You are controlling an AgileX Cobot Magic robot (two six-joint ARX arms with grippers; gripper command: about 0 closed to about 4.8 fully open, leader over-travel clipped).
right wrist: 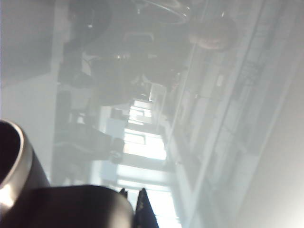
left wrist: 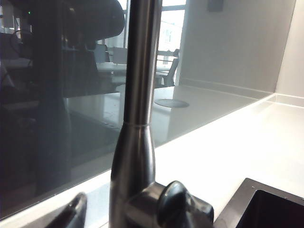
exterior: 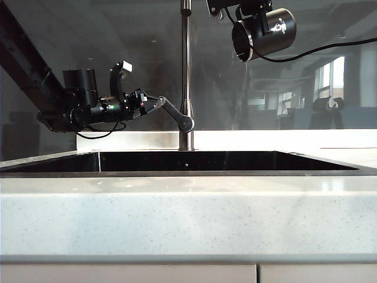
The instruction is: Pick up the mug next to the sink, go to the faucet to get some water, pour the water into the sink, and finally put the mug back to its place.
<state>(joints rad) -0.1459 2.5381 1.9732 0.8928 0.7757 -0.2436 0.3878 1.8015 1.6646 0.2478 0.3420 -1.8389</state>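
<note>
The black mug (exterior: 266,32) hangs high above the sink (exterior: 188,173), right of the faucet (exterior: 186,71). It is tipped on its side, with its mouth turned left and downward. My right gripper (exterior: 238,8), partly cut off by the exterior view's top edge, is shut on the mug. The right wrist view shows the mug's silver rim (right wrist: 14,175) beside the closed fingertips (right wrist: 141,209). My left gripper (exterior: 152,104) is at the faucet's slanted lever handle (exterior: 175,113). Its jaws are apart, either side of the lever. One finger (left wrist: 71,216) shows beside the faucet pipe (left wrist: 140,95).
A dark glass panel (exterior: 88,35) stands right behind the faucet. The pale counter (exterior: 188,206) runs along the front, and a strip of it (exterior: 283,138) lies behind the basin. A black cable (exterior: 330,47) trails right from the right arm. The sink's corner (left wrist: 266,204) shows in the left wrist view.
</note>
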